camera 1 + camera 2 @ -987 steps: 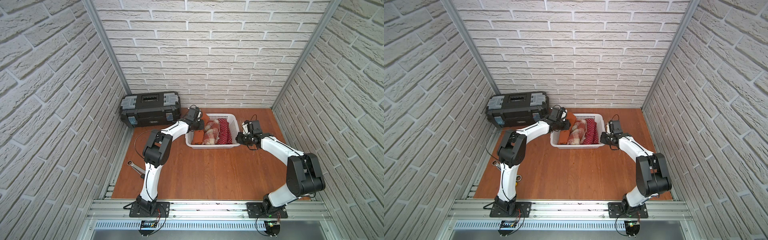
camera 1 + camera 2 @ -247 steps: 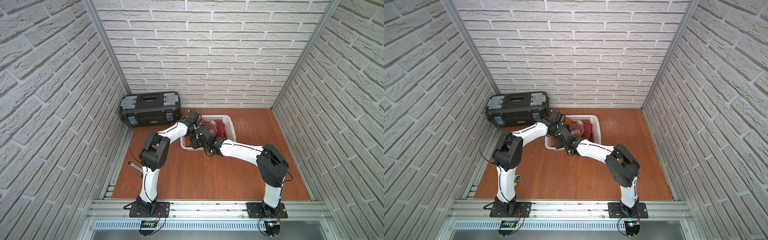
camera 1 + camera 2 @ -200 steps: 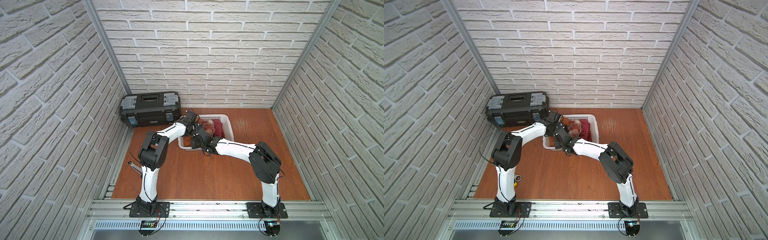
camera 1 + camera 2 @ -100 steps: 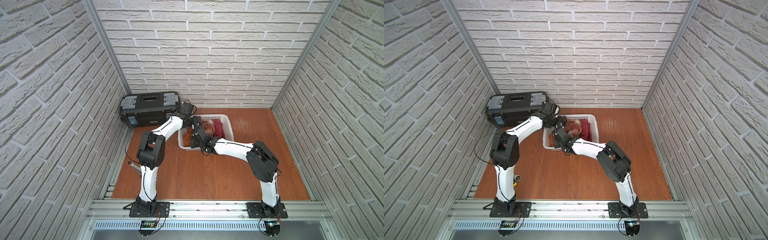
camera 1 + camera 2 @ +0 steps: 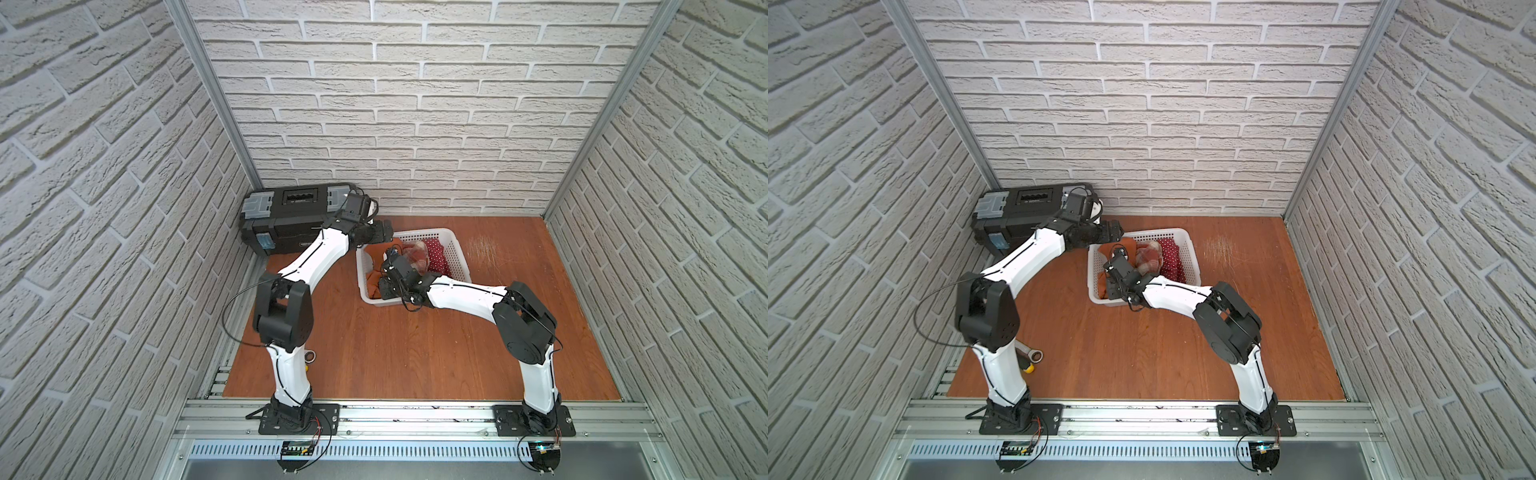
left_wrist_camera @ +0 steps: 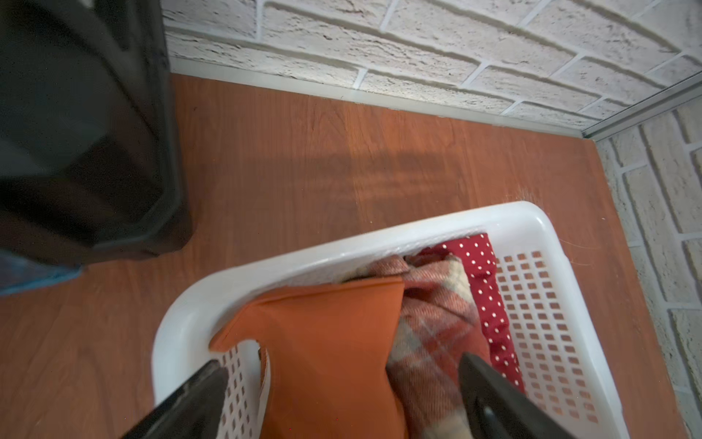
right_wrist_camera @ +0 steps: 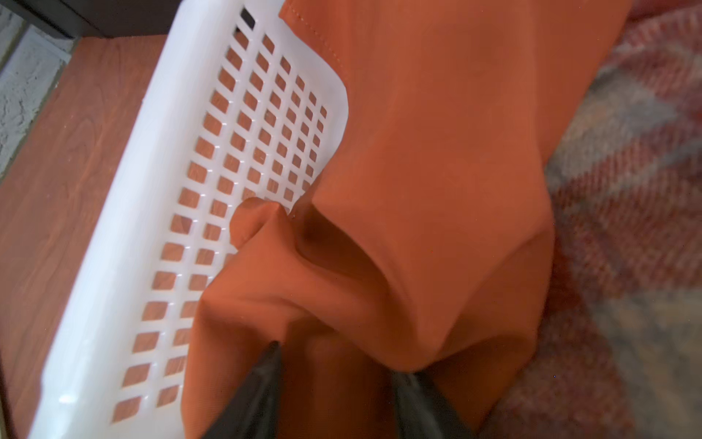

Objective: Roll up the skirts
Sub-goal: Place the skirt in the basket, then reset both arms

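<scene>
Your right pincer [image 7: 338,365] has just let go. Its jaws now stand apart over the rust-orange skirt [image 7: 437,171], which slumps in the white basket [image 7: 125,213] beside the plaid skirt [image 6: 437,323] and the polka-dot skirt [image 6: 482,273]. Your left pincer [image 6: 342,365] hangs wide, empty, above. All three look stowed, though the orange bundle seems loose.
</scene>
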Motion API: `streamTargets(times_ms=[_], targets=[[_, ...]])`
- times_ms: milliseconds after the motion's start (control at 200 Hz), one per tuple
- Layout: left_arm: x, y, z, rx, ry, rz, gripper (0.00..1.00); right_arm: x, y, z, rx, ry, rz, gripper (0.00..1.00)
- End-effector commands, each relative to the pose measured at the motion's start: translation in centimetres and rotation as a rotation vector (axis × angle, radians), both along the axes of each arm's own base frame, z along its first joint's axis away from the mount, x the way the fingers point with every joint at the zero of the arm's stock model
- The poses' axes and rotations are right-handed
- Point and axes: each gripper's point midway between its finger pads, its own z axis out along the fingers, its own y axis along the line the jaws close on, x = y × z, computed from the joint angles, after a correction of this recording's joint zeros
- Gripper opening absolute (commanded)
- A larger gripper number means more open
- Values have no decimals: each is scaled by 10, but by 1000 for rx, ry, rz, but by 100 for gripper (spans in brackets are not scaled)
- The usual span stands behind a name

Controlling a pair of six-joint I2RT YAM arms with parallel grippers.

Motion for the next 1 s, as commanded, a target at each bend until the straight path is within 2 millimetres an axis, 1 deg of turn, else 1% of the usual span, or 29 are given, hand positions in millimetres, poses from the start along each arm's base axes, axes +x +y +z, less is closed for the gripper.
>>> streamTargets(times_ms=[0, 10, 20, 25, 30, 35, 65, 70, 75, 135, 140, 200, 310, 390, 475, 515, 605, 685, 720, 725, 730, 735, 740, 755, 800, 850, 895, 945, 995], targets=[[-32, 9, 40, -40, -111, 25, 98, -4, -20, 37, -48, -30, -4, 62], [-35, 11, 40, -41, -113, 31, 98, -3, -20, 40, -43, -33, -3, 63], [-39, 12, 34, -36, -103, 34, 98, -3, -20, 43, -41, -37, -5, 63], [-42, 13, 37, -40, -112, 34, 98, -2, -21, 44, -43, -40, -6, 64], [-43, 13, 34, -38, -107, 34, 98, -2, -21, 45, -44, -42, -8, 64], [-45, 15, 38, -42, -116, 38, 98, -2, -21, 46, -45, -45, -10, 64], [-54, 19, 38, -42, -118, 53, 98, -1, -22, 53, -49, -52, -18, 65], [-55, 21, 32, -35, -106, 56, 98, -1, -22, 54, -50, -52, -17, 65], [-57, 22, 39, -41, -121, 60, 98, -1, -23, 55, -51, -52, -17, 66], [-74, 32, 32, -40, -111, 87, 98, 0, -23, 65, -50, -56, -18, 66], [-76, 33, 25, -34, -99, 89, 98, 0, -23, 65, -49, -54, -17, 67], [-89, 39, 14, -44, -81, 111, 98, -3, -20, 68, -35, -41, -6, 67], [-111, 46, 3, -55, -75, 146, 98, -10, -20, 76, -9, -27, -4, 67], [-126, 58, 7, -48, -106, 175, 98, -17, -31, 101, 24, -85, -16, 67], [-147, 71, 22, -3, -147, 157, 98, -31, -49, 144, 49, -189, 11, 67], [-156, 80, 34, 40, -185, 153, 98, -40, -62, 165, 36, -258, 27, 67], [-164, 103, 46, 157, -280, 158, 98, -57, -110, 203, -64, -428, 6, 68], [-162, 128, 57, 246, -339, 250, 98, -69, -154, 220, -197, -582, -39, 70], [-161, 140, 65, 272, -358, 317, 98, -73, -174, 223, -288, -627, -73, 71], [-160, 142, 66, 278, -361, 326, 98, -74, -177, 223, -303, -632, -77, 74], [-160, 144, 67, 282, -365, 335, 98, -74, -180, 223, -316, -636, -83, 80], [-160, 145, 68, 287, -368, 342, 98, -74, -184, 222, -333, -638, -93, 89], [-160, 147, 69, 292, -373, 348, 98, -75, -187, 223, -344, -641, -102, 94], [-159, 149, 72, 304, -386, 357, 98, -76, -195, 221, -371, -643, -133, 99], [-155, 152, 77, 343, -431, 353, 98, -78, -218, 210, -436, -627, -216, 100], [-148, 149, 73, 415, -467, 289, 98, -78, -240, 200, -588, -618, -275, 100], [-138, 147, 58, 485, -482, 245, 98, -78, -262, 194, -707, -607, -381, 100], [-137, 146, 33, 563, -440, 182, 98, -76, -278, 184, -764, -566, -430, 100], [-131, 164, 19, 590, -421, 245, 98, -71, -291, 165, -723, -508, -441, 100]])
